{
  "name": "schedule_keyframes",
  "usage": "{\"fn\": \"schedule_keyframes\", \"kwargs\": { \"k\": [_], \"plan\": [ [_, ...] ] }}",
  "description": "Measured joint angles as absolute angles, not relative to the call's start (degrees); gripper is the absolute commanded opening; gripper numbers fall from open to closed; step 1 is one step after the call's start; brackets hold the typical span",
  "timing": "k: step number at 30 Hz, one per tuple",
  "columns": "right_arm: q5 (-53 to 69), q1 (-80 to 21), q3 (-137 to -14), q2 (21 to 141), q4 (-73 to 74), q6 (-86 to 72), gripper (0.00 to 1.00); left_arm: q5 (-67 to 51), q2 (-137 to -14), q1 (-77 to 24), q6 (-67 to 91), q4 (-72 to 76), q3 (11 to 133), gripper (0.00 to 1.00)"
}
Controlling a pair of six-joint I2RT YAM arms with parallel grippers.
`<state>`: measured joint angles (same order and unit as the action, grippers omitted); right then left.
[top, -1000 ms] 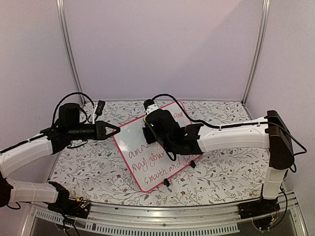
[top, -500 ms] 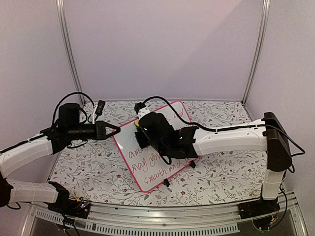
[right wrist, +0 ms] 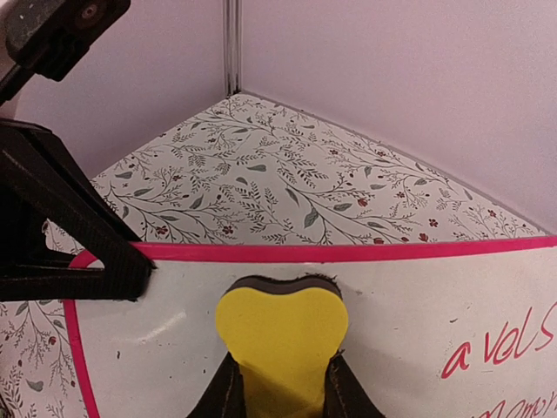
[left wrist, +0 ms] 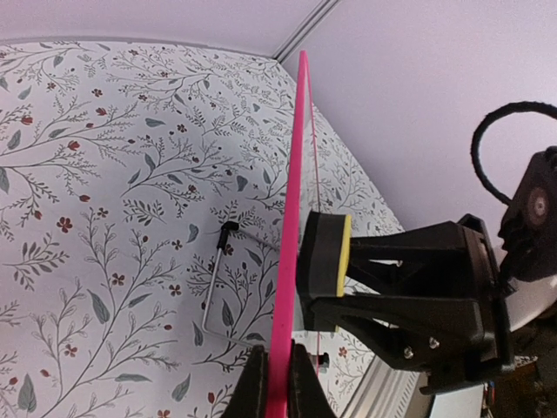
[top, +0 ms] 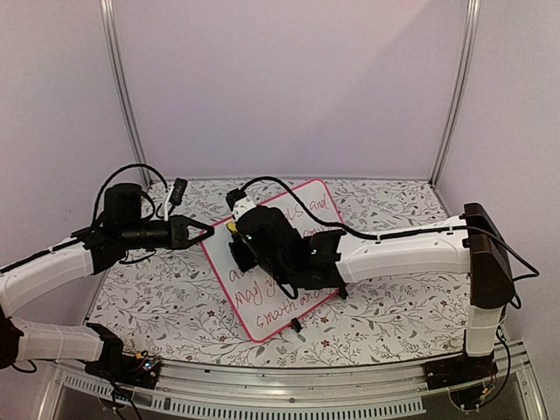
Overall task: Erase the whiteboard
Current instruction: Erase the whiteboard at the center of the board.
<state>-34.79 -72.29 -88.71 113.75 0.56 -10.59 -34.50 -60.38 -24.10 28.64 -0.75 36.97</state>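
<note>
Pressing a yellow eraser (right wrist: 280,335) flat against the whiteboard (top: 262,311), the right gripper (right wrist: 278,383) has its 2 fingers closed on the eraser's sides, with the dark felt face turned to the board. It sits near the whiteboard's far-left corner, on white surface that carries no writing.

At that same corner the left gripper (top: 203,232) is clamped on the whiteboard's pink frame; the left wrist view shows the thin edge pinched between its fingers. This arm looks to be steadying the board, so the wiping falls to the right one.

From the eraser, the red handwriting lies toward the whiteboard's near edge and its right end, in about 3 lines that partly run under the right arm. Those lines follow the board's long axis, slanting away from the clamped corner. My judgement is that the next stroke should travel along that axis, away from the left gripper and into the writing. Most of the text remains to be cleared.
</note>
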Motion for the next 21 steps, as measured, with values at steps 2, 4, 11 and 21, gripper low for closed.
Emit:
{"fn": "schedule_keyframes", "kwargs": {
  "k": [2,4,11,21],
  "plan": [
    [-34.79,-72.38,-88.75,113.75,0.64,-10.5,0.25,-34.5,-60.36,-24.1,28.62,-0.73,36.97,0.0],
    [-34.87,-72.38,-88.77,113.75,0.71,-10.46,0.25,-34.5,-60.34,-24.12,28.58,-0.73,36.97,0.0],
    [-35.42,-71.46,-88.77,113.75,1.19,-11.18,0.25,-34.46,-60.34,-24.12,28.56,-0.75,36.97,0.0],
    [-36.77,-68.34,-86.94,111.87,2.66,-13.1,0.25,-34.44,-60.34,-24.12,28.69,-0.82,36.97,0.0]
  ]
}}
